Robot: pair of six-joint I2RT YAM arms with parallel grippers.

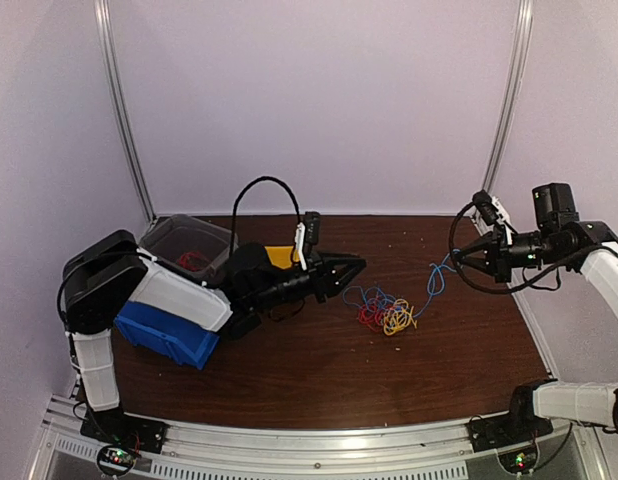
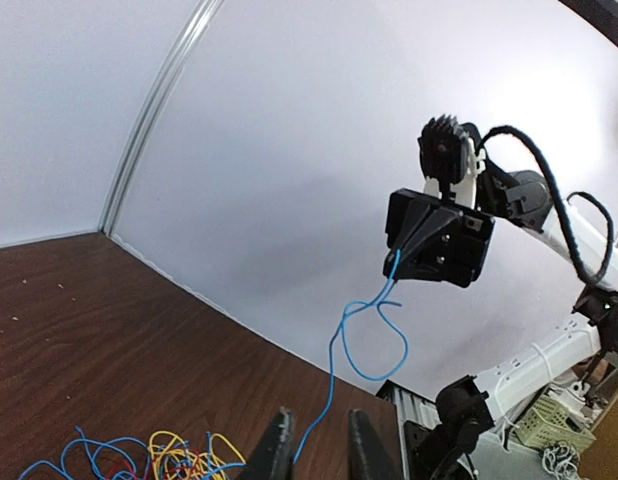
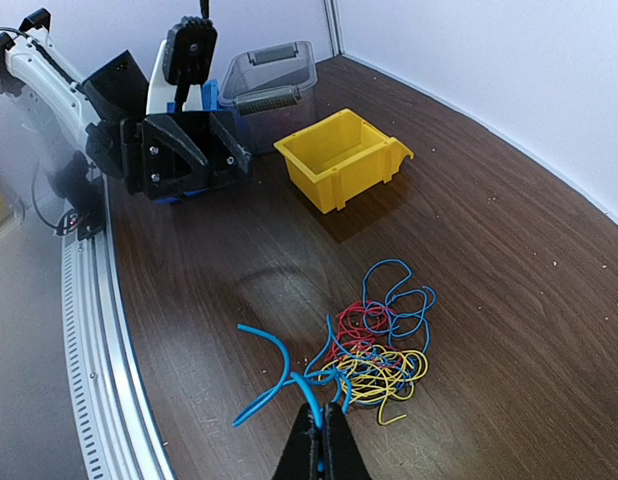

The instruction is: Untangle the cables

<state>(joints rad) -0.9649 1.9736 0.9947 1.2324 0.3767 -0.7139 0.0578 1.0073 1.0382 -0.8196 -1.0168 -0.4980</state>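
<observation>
Left arm (image 1: 179, 298) and right arm (image 1: 611, 275): white shells, black joints, looping black cables (image 1: 264, 181); left tool (image 1: 359, 265) and right tool (image 1: 459, 255) black.

Top view looks down over the whole table (image 1: 319, 370). Left wrist faces the right arm (image 2: 514, 195), right wrist the left arm (image 3: 59, 85); all share the cables (image 1: 387, 312)

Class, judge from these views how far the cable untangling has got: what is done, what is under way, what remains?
Done: little; one blue cable is partly drawn out of the bundle. In hand: the right gripper is shut on that cable's raised end, and the left gripper is open and empty. Left: red, yellow and blue strands lie knotted together.
</observation>
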